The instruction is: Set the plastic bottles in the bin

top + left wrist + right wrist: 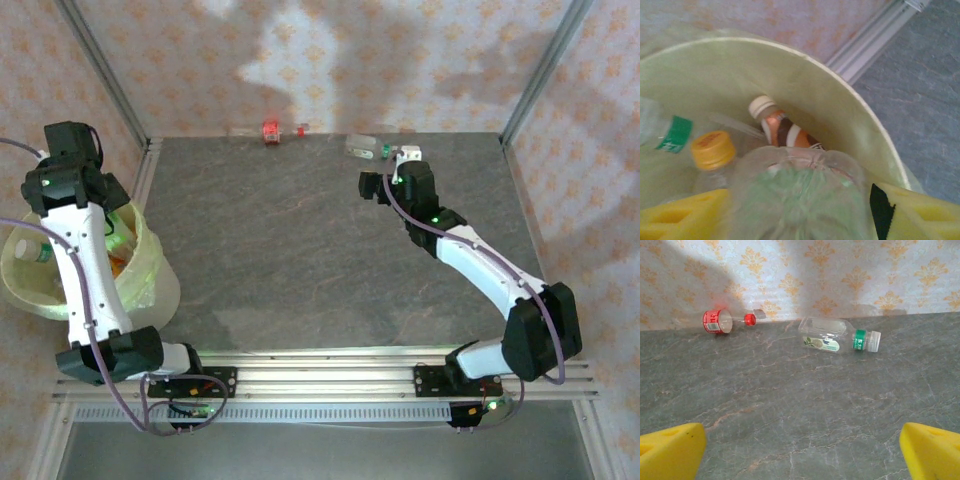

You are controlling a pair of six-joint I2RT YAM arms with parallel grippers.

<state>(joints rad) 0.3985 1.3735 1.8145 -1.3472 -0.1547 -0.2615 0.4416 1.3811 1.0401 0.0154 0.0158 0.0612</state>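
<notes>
No readable text anywhere, only label colours and blurs. Far edge of the worktop: the red-label bottle (716, 321) has pale marks on the red, too small to read. The clear bottle (840, 336) near it has a green neck band with white characters and a pale printed label, both illegible. Inside the bin (840, 105) there is a green label (675, 134) with white print and an orange-brown-white label (790, 134) — no legible brand.

Bin (152, 278) left of table (300, 250), bottles (782, 131) inside; by back wall (840, 275), one bottle (719, 321) left of another (832, 335).
</notes>
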